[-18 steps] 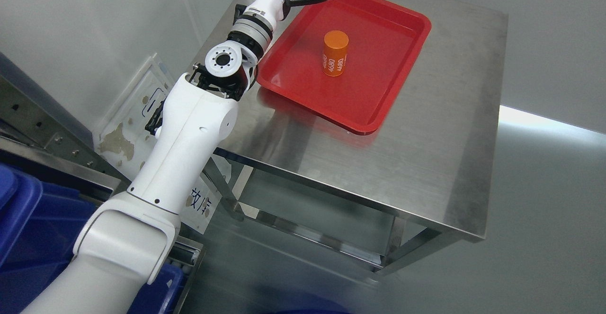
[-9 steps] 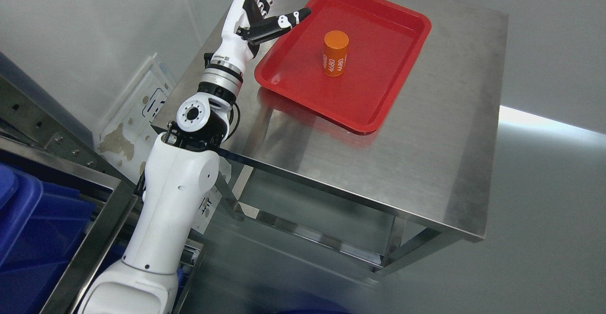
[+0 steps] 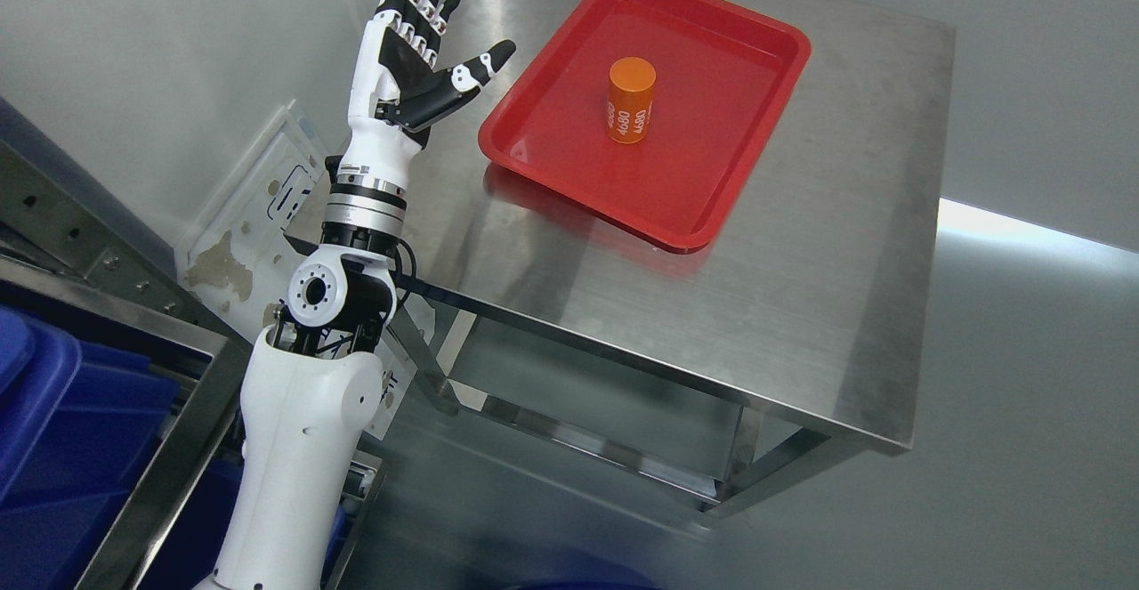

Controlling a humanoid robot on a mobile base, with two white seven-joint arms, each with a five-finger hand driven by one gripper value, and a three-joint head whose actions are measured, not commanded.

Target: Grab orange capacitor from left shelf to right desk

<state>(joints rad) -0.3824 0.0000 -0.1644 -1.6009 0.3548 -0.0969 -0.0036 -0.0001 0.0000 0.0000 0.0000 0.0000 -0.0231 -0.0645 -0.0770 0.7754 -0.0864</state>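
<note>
An orange capacitor (image 3: pixel 631 101) with white print stands upright in a red tray (image 3: pixel 739 145) on the steel desk (image 3: pixel 801 287). My left hand (image 3: pixel 427 47) is raised above the desk's left edge, well left of the tray. Its fingers are spread and it holds nothing. The capacitor stands free, about a hand's width and more to the right of the thumb. My right arm is out of view.
A steel shelf frame (image 3: pixel 169 448) with blue bins (image 3: pixel 44 448) is at the lower left. A white board (image 3: pixel 258 216) leans against the wall behind my forearm. Grey floor lies to the right of the desk.
My left hand has drawn back from over the tray's far left corner toward the left and nearer me, and the arm has swung upright. The capacitor has not moved.
</note>
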